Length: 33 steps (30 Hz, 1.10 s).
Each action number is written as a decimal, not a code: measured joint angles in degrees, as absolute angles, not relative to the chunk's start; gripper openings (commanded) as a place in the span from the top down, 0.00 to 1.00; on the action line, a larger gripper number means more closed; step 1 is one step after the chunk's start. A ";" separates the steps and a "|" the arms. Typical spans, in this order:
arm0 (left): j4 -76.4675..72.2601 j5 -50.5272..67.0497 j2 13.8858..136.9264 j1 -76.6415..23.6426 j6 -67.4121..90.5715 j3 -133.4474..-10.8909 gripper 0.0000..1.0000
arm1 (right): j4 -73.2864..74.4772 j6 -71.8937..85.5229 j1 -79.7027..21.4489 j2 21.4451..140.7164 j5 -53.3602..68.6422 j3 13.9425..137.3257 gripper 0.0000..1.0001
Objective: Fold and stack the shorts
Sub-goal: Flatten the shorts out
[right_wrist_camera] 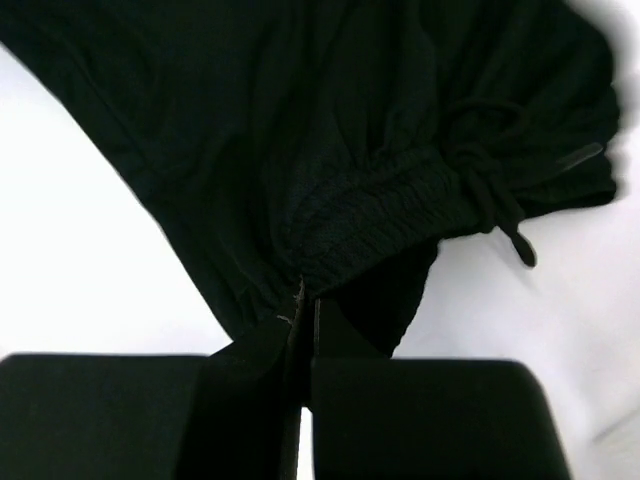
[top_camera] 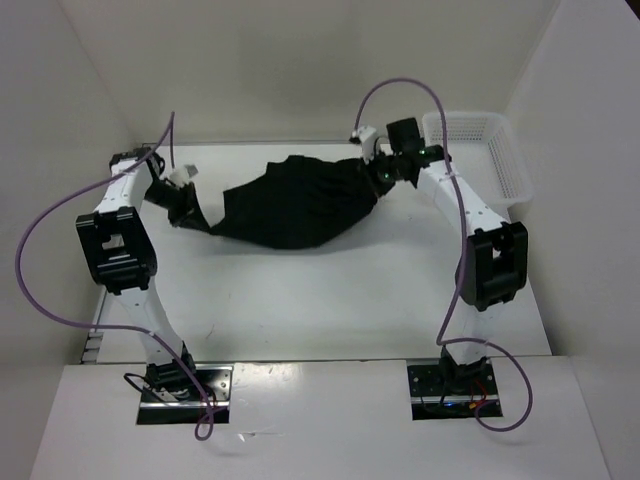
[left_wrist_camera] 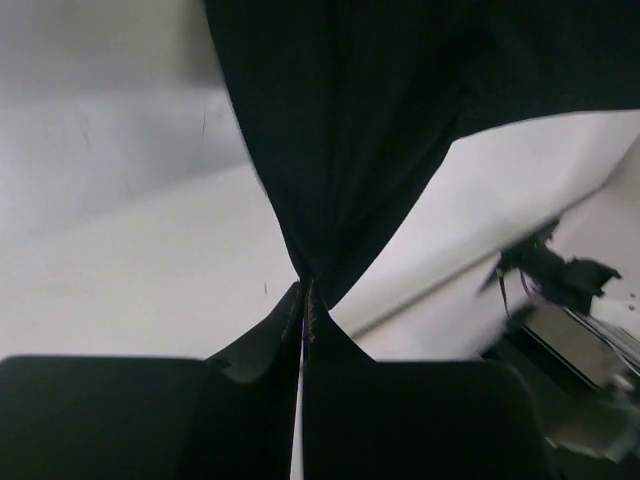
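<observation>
The black shorts (top_camera: 295, 205) hang stretched between my two grippers above the white table. My left gripper (top_camera: 190, 215) is shut on the shorts' left corner; in the left wrist view the fabric (left_wrist_camera: 340, 140) fans up from my closed fingertips (left_wrist_camera: 305, 290). My right gripper (top_camera: 385, 172) is shut on the gathered waistband (right_wrist_camera: 370, 210) at the shorts' right end, jaws pinched on the cloth (right_wrist_camera: 305, 290). The drawstring (right_wrist_camera: 490, 200) dangles at the right in the right wrist view. The middle of the shorts sags toward the table.
A white mesh basket (top_camera: 490, 150) stands at the back right of the table, just right of my right arm. White walls close in the table at the back and both sides. Purple cables loop from both arms.
</observation>
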<state>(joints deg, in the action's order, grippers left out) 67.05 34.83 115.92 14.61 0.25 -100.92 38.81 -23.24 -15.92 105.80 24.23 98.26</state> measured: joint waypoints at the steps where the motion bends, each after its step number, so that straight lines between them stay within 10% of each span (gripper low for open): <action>1: 68.23 34.28 115.90 14.76 0.25 -98.26 1.00 | 39.79 -24.99 -16.62 104.20 24.18 94.48 1.00; 18: 73.08 13.69 98.26 14.81 0.43 -73.10 1.00 | 61.41 -50.04 -21.69 88.40 17.28 66.96 1.00; 20: 73.10 12.56 96.47 12.86 0.43 -69.23 0.83 | 61.25 -50.85 -24.86 88.31 15.22 63.35 0.84; 23: 73.52 11.46 96.20 9.63 -0.08 -65.23 0.52 | 62.00 -51.16 -28.29 88.29 12.99 58.98 0.32; 26: 73.65 10.07 96.82 9.45 0.12 -64.40 0.35 | 62.15 -51.86 -28.40 87.90 9.89 58.22 0.20; 33: 68.51 8.05 98.87 11.57 0.21 -78.87 0.30 | 58.13 -48.56 -26.13 81.82 9.87 63.40 0.15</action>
